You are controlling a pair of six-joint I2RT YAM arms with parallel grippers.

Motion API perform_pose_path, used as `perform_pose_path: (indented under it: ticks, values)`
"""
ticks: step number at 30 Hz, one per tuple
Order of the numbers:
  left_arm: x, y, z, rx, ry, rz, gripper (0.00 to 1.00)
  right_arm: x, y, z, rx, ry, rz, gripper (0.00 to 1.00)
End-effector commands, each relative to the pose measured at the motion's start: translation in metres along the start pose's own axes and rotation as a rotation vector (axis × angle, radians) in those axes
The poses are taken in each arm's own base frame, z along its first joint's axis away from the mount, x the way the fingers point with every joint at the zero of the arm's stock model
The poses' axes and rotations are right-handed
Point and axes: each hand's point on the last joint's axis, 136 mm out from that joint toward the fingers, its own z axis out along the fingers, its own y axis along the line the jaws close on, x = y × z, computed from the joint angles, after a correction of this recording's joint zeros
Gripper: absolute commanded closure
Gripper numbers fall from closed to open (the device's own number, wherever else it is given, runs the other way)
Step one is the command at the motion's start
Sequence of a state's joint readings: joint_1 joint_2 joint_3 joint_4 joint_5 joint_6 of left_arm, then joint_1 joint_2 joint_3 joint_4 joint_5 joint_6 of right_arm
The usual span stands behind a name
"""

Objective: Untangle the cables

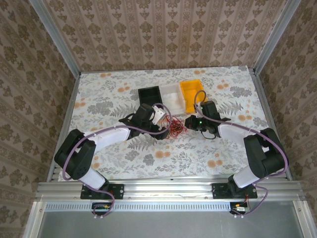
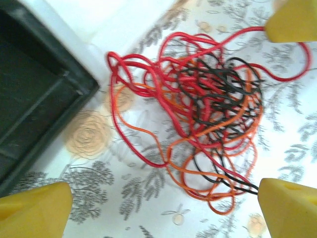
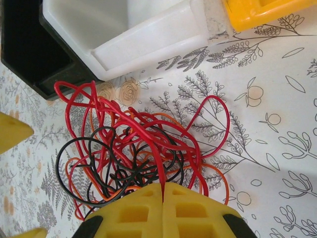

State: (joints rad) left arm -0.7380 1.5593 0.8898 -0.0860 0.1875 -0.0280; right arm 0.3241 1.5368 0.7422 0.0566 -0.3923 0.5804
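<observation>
On a flower-printed surface [image 1: 109, 94], two robot arms meet at a loose tangle of cables [image 1: 176, 128].
Red, orange and black strands lie heaped between the claws, just in front of a black bin [image 1: 150, 95] and a white bin [image 1: 171, 96]. Left claw [image 2: 161, 210] is spread wide at the tangle's edge, gripping nothing. Right claw [image 3: 163, 191] is clenched on one red strand of the cables.
</observation>
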Motion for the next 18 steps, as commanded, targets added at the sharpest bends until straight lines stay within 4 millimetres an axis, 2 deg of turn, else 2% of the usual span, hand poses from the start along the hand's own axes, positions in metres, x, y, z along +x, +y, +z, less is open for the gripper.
perform_pose_path:
  ticks: [1, 10, 15, 18]
  values:
    - [0.004, -0.02, 0.002, 0.123, 0.061, 0.001, 0.05, -0.008, 0.0, 0.002, 0.003, -0.012, 0.009, 1.0]
    - [-0.004, -0.02, 0.038, 0.117, 0.082, -0.041, 0.08, -0.01, 0.001, -0.001, 0.021, -0.031, 0.003, 1.0]
    - [-0.003, -0.027, 0.057, 0.127, 0.113, -0.013, 0.09, -0.009, 0.003, -0.001, 0.024, -0.031, -0.005, 0.99]
    - [-0.003, -0.023, 0.064, 0.103, 0.123, -0.014, 0.18, -0.009, 0.004, -0.001, 0.018, -0.031, -0.008, 0.99]
